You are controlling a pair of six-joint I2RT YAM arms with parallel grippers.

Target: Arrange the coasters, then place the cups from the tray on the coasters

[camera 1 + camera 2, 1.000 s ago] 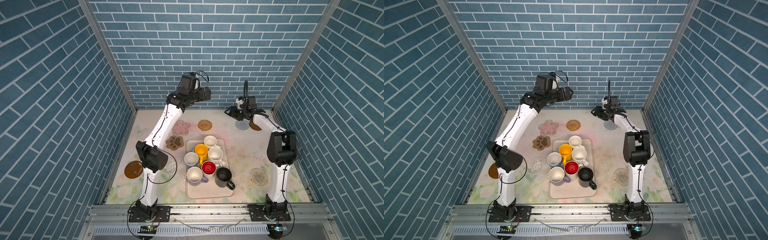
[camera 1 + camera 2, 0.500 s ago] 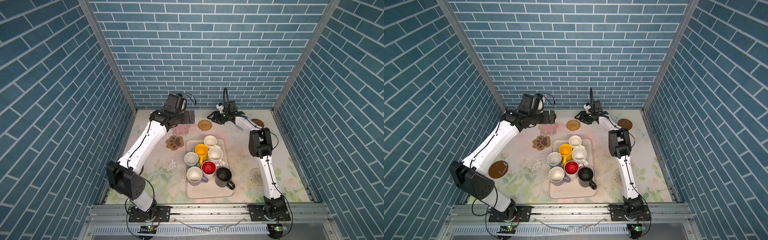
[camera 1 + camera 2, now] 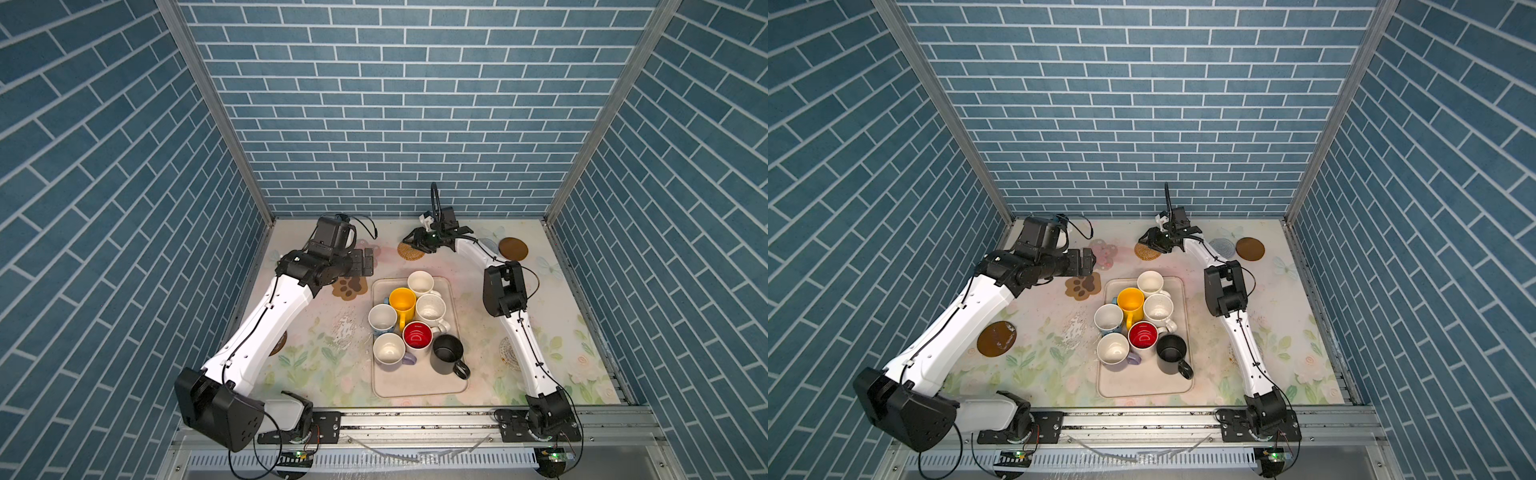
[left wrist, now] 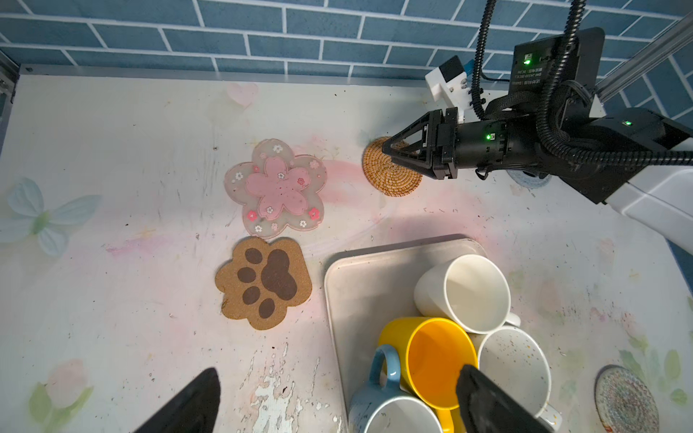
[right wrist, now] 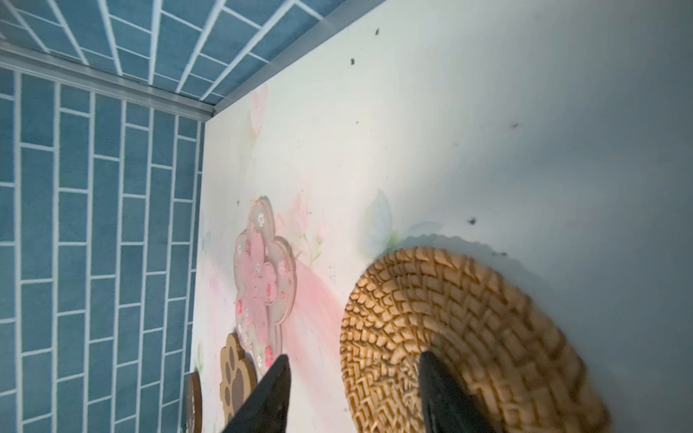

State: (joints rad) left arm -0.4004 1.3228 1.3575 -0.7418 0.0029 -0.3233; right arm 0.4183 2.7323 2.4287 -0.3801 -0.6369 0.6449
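Right end effector low over woven rattan round coaster at far centre, jaws parted, nothing gripped; left end effector wide open beside pink flower-shaped coaster.

Right gripper parted astride rattan coaster rim; flower coaster nearby.

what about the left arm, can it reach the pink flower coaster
Probably yes: the open left gripper hovers beside the pink flower coaster, flat and uncovered; the right gripper is over the rattan coaster.
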